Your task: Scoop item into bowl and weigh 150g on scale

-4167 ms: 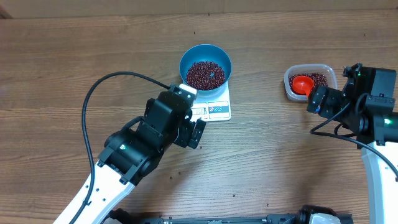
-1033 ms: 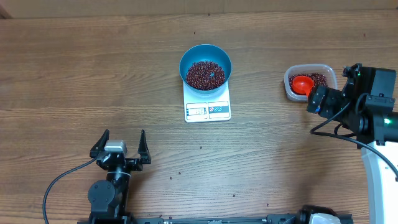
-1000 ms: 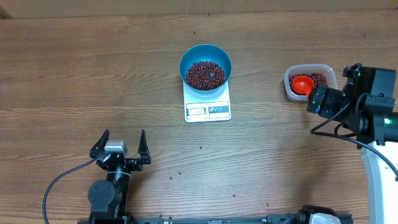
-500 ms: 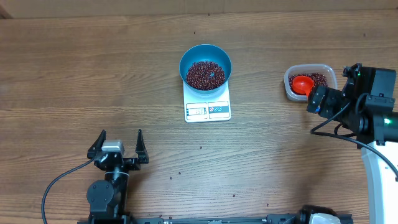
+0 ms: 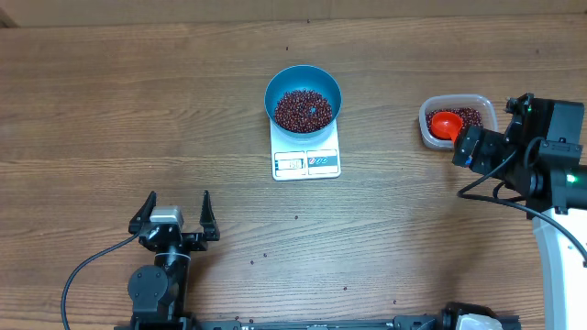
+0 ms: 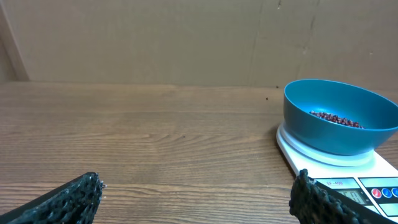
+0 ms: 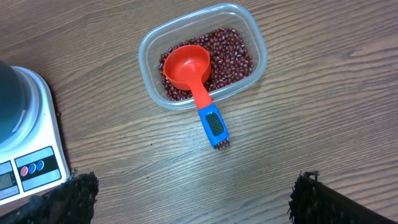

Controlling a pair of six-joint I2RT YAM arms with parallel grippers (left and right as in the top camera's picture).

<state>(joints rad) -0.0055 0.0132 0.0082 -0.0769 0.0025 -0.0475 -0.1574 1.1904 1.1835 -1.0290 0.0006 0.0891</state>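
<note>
Blue bowl (image 5: 304,84) of beans (image 5: 304,110) on the scale (image 5: 307,163), left hand (image 5: 177,202) apart, empty, well left of the scale, right hand (image 7: 196,183) apart, empty, well right.

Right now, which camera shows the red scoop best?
The right wrist view. The red scoop shows large and whole, cup on the beans inside the clear tub, blue handle sticking out over the rim. Overhead shows it only as a small red spot. The left wrist view misses it.
</note>
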